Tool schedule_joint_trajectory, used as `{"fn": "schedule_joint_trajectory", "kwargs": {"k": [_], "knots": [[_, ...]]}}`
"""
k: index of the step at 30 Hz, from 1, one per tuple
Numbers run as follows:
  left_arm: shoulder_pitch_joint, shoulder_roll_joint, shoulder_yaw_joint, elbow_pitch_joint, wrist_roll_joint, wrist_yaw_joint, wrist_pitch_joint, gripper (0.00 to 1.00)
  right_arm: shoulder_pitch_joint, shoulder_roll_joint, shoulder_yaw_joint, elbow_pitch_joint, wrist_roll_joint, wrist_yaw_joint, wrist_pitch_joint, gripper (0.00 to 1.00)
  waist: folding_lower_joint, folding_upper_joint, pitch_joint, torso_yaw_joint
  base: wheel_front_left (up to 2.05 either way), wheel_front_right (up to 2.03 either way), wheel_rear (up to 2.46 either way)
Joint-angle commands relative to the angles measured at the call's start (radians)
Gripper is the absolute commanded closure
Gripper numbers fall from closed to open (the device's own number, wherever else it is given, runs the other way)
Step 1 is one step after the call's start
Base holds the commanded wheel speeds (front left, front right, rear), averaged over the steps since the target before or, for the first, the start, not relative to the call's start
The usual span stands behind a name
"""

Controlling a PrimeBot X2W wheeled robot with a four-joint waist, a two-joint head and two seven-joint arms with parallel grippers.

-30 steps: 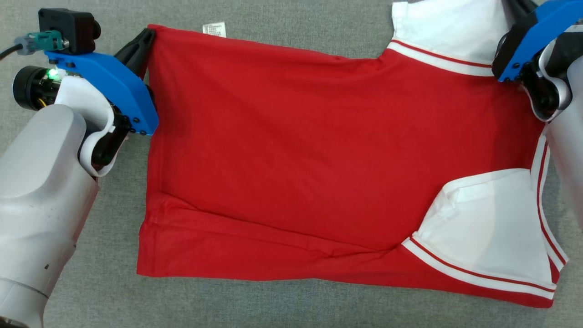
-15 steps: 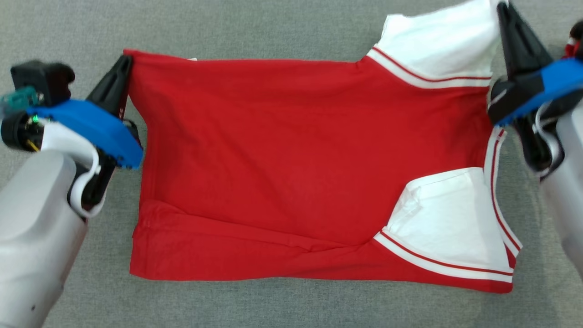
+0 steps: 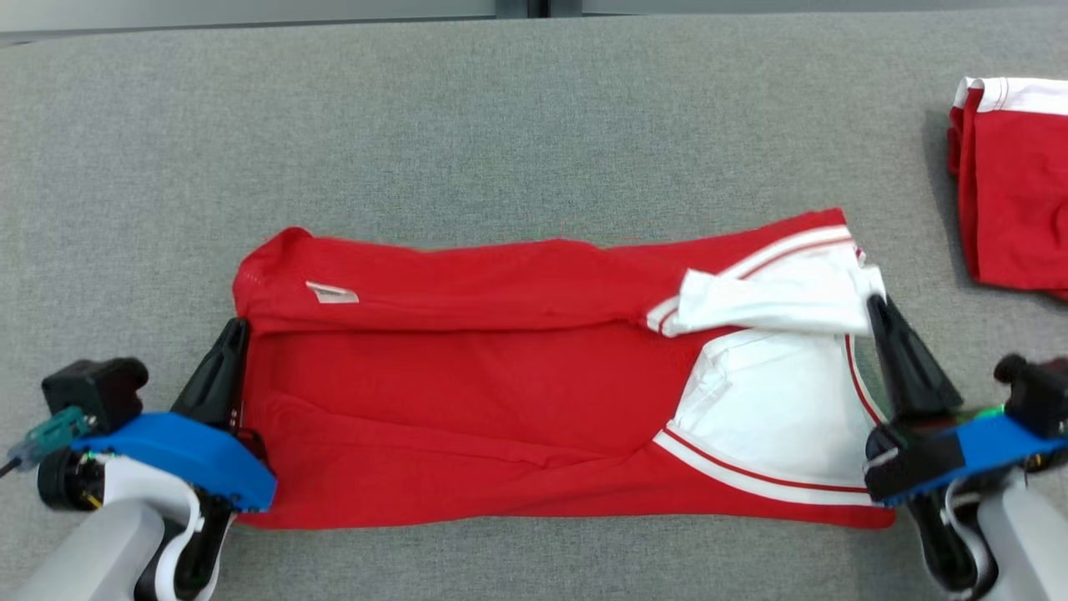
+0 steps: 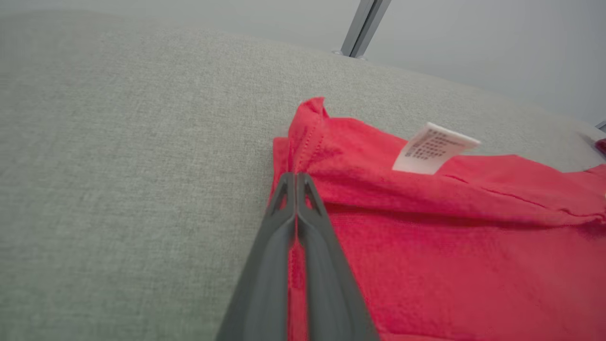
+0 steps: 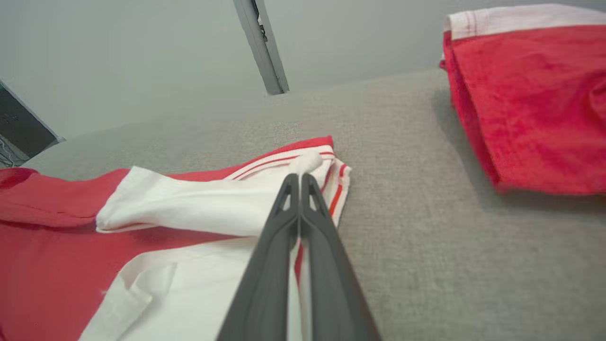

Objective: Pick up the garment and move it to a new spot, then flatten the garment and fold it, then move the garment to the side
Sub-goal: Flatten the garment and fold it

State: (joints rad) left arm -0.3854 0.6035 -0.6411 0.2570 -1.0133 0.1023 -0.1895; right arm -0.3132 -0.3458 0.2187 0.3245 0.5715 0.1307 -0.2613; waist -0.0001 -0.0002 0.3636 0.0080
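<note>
The left fingers (image 4: 280, 227) are pressed together with almost no gap, pinching the red cloth at the left edge of the shirt (image 3: 467, 376), right where its far part doubles over onto the rest. The right fingers (image 5: 284, 227) are likewise shut tight, gripping the white cloth at the shirt's right edge, beside the red-and-white striped trim. Both pairs sit low over the tabletop (image 3: 534, 125) and point away from the robot.

Between them the shirt lies stretched across the middle of the grey tabletop, long side running left to right. Its far strip is folded over toward the robot, making a rumpled red band along the far edge. A small white label (image 3: 332, 292) shows on this band near the left end. At the right end a white sleeve (image 3: 776, 300) is doubled over on top of a second white panel.

Well apart from it, at the far right of the tabletop, lies another folded shirt (image 3: 1010, 192), red with a white band. A grey metal post (image 5: 262, 47) stands behind the tabletop.
</note>
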Motion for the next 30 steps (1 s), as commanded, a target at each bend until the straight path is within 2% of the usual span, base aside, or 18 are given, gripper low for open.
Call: {"fn": "schedule_joint_trajectory", "kwargs": {"k": [1,9,10,11,13,14,15,16,21,26,30], "knots": [[0.033,0.021,0.012,-0.037,-0.011,0.025,0.003,1.00,0.057,0.020,-0.025,-0.022,-0.002,0.000,-0.004,1.00,0.0001,0.0002,-0.004,-0.001,0.00,0.00,0.00],[0.162,0.047,0.018,-0.149,-0.061,0.102,0.034,1.00,0.209,0.096,-0.089,-0.087,-0.041,0.000,0.031,1.00,0.0001,0.0002,-0.023,-0.011,0.00,0.00,0.00],[0.173,0.047,0.017,-0.157,-0.068,0.107,0.038,1.00,0.217,0.101,-0.092,-0.090,-0.049,0.000,0.034,0.89,0.0001,0.0002,-0.025,-0.012,0.00,0.00,0.00],[0.185,0.047,0.015,-0.163,-0.075,0.112,0.046,1.00,0.222,0.105,-0.097,-0.095,-0.051,0.000,0.035,0.56,0.0001,0.0002,-0.028,-0.012,0.00,0.00,0.00],[0.199,0.048,0.007,-0.172,-0.080,0.119,0.052,1.00,0.233,0.111,-0.110,-0.096,-0.064,0.000,0.037,0.00,0.0001,0.0002,-0.034,-0.010,0.00,0.00,0.00],[0.201,0.045,0.009,-0.172,-0.076,0.120,0.043,0.94,0.238,0.115,-0.116,-0.100,-0.071,0.000,0.035,0.00,0.0001,0.0002,-0.038,-0.008,0.00,0.00,0.00],[0.207,0.046,0.002,-0.169,-0.068,0.125,0.043,0.42,0.240,0.121,-0.120,-0.107,-0.080,0.000,0.033,0.00,0.0001,0.0002,-0.040,-0.007,0.00,0.00,0.00],[0.209,0.044,0.000,-0.169,-0.059,0.126,0.031,0.00,0.243,0.123,-0.127,-0.116,-0.094,0.000,0.029,0.00,0.0001,0.0002,-0.045,-0.005,0.00,0.00,0.00],[0.191,0.019,0.049,-0.182,0.018,0.177,-0.057,0.00,0.266,0.164,-0.202,-0.214,-0.193,0.000,0.020,0.00,0.0001,0.0002,-0.068,-0.002,0.00,0.00,0.00],[0.182,-0.032,0.119,-0.255,0.194,0.241,-0.077,0.00,0.289,0.224,-0.278,-0.341,-0.299,0.000,0.068,0.00,0.0001,0.0002,-0.101,-0.005,0.00,0.00,0.00],[0.222,-0.089,0.173,-0.320,0.340,0.252,-0.076,0.00,0.312,0.255,-0.303,-0.424,-0.351,0.000,0.121,0.00,0.0001,0.0002,-0.126,-0.007,0.00,0.00,0.00]]}}
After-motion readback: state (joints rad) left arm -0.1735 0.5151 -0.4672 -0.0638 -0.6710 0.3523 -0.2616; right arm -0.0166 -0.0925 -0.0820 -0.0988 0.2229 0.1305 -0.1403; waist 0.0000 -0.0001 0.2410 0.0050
